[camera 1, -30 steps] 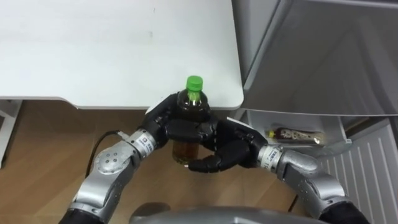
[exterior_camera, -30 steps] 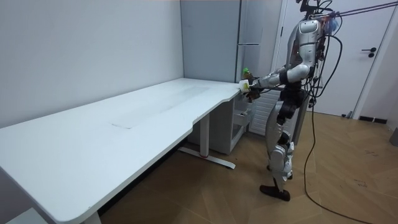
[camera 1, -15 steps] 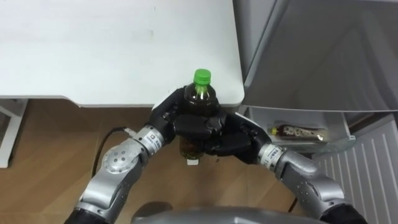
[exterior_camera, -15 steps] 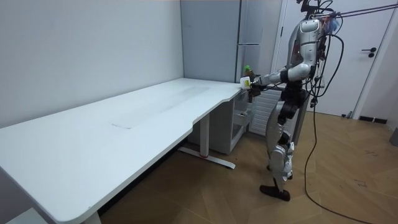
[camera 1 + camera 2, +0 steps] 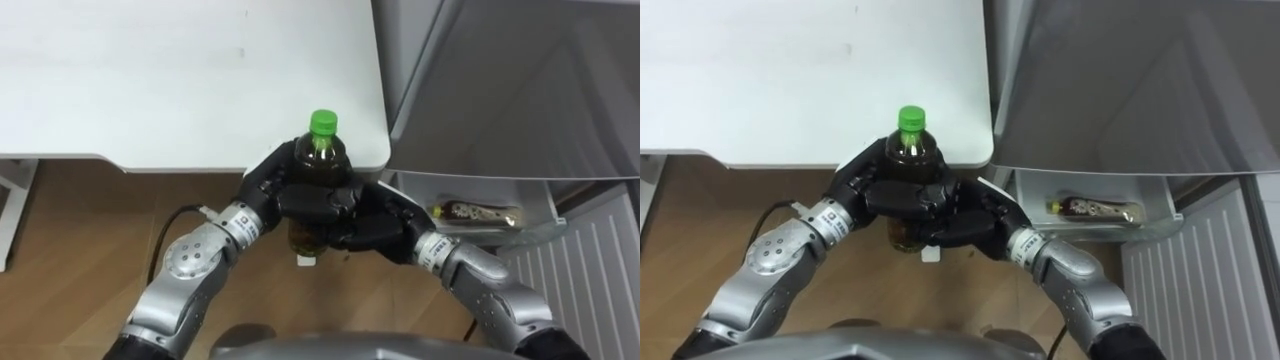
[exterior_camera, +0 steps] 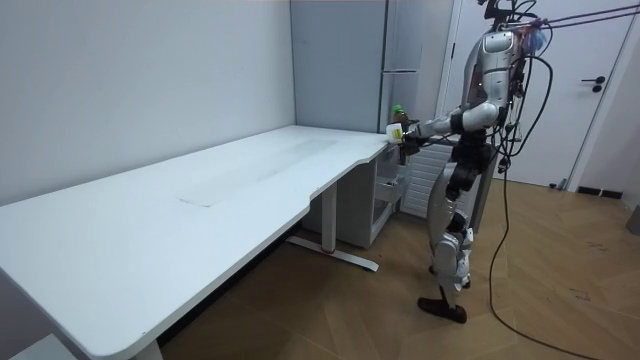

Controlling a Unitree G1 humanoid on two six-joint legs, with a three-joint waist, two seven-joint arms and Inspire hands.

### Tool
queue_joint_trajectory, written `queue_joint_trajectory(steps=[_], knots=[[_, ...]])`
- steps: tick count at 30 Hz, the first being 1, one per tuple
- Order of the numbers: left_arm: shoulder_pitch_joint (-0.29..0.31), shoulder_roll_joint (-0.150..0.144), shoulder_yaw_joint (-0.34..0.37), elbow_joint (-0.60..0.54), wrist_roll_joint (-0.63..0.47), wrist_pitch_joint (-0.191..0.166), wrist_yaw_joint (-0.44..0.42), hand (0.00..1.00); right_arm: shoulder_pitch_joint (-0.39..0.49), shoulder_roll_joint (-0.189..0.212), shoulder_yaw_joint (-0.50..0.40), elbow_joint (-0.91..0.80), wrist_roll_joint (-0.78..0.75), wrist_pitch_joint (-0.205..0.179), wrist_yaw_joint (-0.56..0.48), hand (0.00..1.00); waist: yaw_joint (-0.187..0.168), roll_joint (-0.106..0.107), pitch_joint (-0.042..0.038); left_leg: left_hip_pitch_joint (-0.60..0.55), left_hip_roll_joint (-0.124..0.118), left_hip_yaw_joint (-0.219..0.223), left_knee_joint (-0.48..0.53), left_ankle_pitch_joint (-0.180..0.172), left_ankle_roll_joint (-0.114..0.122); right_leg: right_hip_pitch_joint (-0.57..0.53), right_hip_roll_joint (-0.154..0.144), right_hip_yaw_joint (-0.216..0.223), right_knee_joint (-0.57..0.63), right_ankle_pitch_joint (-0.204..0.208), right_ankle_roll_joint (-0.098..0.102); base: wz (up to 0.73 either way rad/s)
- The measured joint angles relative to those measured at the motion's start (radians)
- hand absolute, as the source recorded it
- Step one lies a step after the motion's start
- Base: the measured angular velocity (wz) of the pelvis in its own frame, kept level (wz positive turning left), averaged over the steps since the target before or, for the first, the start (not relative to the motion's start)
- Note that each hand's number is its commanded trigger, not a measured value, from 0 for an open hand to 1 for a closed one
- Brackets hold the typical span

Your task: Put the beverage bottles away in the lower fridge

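A dark tea bottle (image 5: 320,175) with a green cap (image 5: 322,122) stands upright in front of me, held off the near corner of the white table (image 5: 150,80). My left hand (image 5: 272,185) and right hand (image 5: 370,222) both wrap their fingers round its body. In the right eye view the bottle (image 5: 908,160) sits between the left hand (image 5: 862,185) and the right hand (image 5: 975,222). In the room view I stand at the table's end by the fridge (image 6: 345,60), holding the bottle (image 6: 398,122) out at waist height. Another drink (image 5: 478,212) lies on the open lower fridge shelf (image 5: 540,210).
The grey fridge door (image 5: 520,90) fills the upper right, with the lower compartment open below it. Wooden floor (image 5: 80,230) lies beneath my arms. A white room door (image 6: 590,90) stands behind me on the room view's right.
Over the second, the right hand closed more tightly round the bottle; the right hand came up from below. Since half a second ago nothing has moved.
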Motion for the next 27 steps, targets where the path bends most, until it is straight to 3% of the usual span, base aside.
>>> queue_joint_trajectory(steps=[11,17,21,27], knots=[[0.0,0.001,0.008,-0.009,-0.002,0.0,0.0,0.0,-0.003,0.011,0.002,0.039,0.048,0.0,0.019,1.0,-0.001,0.001,0.0008,0.004,0.005,0.008,0.006,0.0,-0.001,-0.001,0.003,0.001,-0.005,0.003,-0.003,0.0],[0.0,0.001,0.027,-0.072,-0.001,0.001,0.006,0.0,-0.002,0.014,0.02,0.038,0.147,-0.02,0.029,1.0,0.001,0.004,0.0003,0.004,0.009,0.008,0.001,-0.001,-0.003,0.002,0.006,-0.007,-0.006,0.005,-0.005,0.0],[0.0,-0.001,0.046,-0.172,0.0,-0.001,0.037,0.0,0.001,0.021,0.037,0.038,0.2,-0.022,0.079,1.0,-0.002,0.007,-0.0015,0.008,0.01,0.006,0.001,-0.001,-0.003,0.003,0.006,-0.011,-0.006,0.006,-0.006,0.0],[-0.013,-0.006,0.046,-0.223,-0.016,-0.043,0.048,0.0,0.01,0.015,0.103,0.038,0.193,-0.016,0.098,1.0,0.003,0.011,-0.0005,0.039,0.01,0.011,-0.016,0.0,-0.005,0.024,0.005,-0.02,-0.009,0.006,-0.006,-0.02]])
